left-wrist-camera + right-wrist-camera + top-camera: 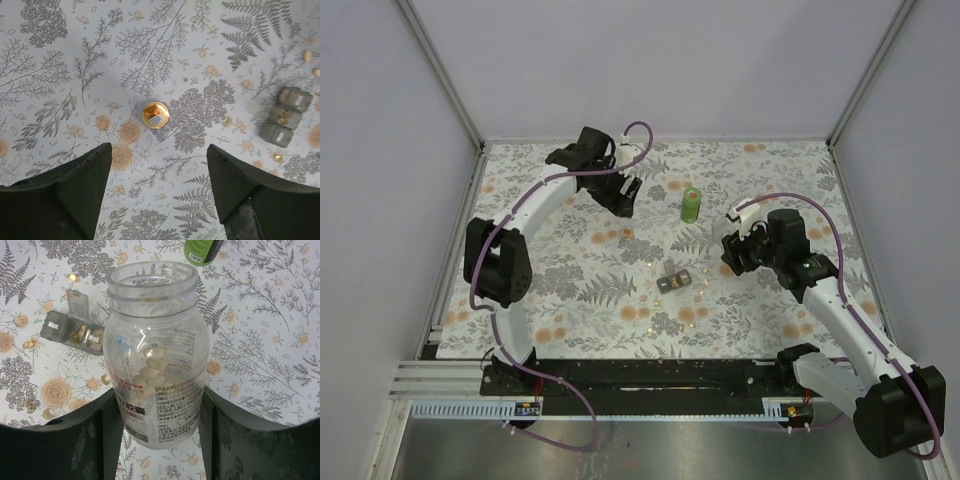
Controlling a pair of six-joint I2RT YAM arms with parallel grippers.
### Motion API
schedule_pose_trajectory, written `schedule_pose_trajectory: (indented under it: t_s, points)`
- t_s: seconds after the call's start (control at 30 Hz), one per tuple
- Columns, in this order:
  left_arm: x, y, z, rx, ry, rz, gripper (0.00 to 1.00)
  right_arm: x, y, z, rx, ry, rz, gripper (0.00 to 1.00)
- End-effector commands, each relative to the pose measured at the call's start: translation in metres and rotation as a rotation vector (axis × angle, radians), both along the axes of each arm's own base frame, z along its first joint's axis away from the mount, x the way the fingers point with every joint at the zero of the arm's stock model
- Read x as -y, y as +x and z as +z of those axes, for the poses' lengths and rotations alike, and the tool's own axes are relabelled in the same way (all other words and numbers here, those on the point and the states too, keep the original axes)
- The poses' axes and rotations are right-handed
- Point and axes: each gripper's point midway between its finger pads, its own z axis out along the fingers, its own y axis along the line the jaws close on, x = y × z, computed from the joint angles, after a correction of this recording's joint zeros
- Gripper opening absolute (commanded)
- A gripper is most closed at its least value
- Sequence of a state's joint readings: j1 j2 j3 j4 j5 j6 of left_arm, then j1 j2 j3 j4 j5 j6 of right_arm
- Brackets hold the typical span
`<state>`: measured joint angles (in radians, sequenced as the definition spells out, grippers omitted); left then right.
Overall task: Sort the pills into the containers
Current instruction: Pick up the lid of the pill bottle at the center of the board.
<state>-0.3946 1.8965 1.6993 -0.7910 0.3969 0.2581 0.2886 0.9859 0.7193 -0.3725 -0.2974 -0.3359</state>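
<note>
White walls are closing in three sides of a flowery-cloth tabletop (570, 290), and everything that matters is sitting around its middle.

The right claw (157, 405) is clamping a clear bottle (155, 340) around its lower half. The bottle is open-topped, with its long axis running out ahead of the fingers and its mouth pointing toward the far edge. A handful of pale pills (150, 367) are lying low inside it.

The pill organiser (75, 331) is sitting off to the left of that bottle, nearer the tabletop's centre, with its long side running roughly left to right. So I'm guessing any pour needs the mouth swung left. The right arm is looking like the closer one.

The left claw (159, 150) is hanging wide open with nothing in it. An orange cap (155, 114) is lying on the cloth just ahead of it, and the organiser is well off to one side.

Hard to make out:
- The green bottle (202, 249) is getting cut off at the top of the right wrist view.
- I'm only reading "Mon." and "Wed." on the organiser, and can't tell which lids are up.
- Loose pills (105, 379) are blending into the print.
</note>
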Motion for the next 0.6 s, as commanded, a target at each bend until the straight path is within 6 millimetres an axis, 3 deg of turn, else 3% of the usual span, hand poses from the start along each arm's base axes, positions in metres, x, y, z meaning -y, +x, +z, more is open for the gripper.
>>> schedule_pose_trajectory:
  t_s: [0.0, 0.37, 0.57]
  points:
    - [-0.015, 0.023, -0.010, 0.051, 0.139, 0.075, 0.79, -0.007, 0.009, 0.026, 0.054, 0.045, 0.012, 0.00]
    - [-0.012, 0.025, -0.069, -0.028, 0.299, 0.062, 0.80, -0.008, 0.007, 0.026, 0.050, 0.047, 0.023, 0.00]
    - [-0.007, 0.024, -0.081, -0.035, 0.337, 0.049, 0.81, -0.008, 0.006, 0.025, 0.054, 0.045, 0.029, 0.00]
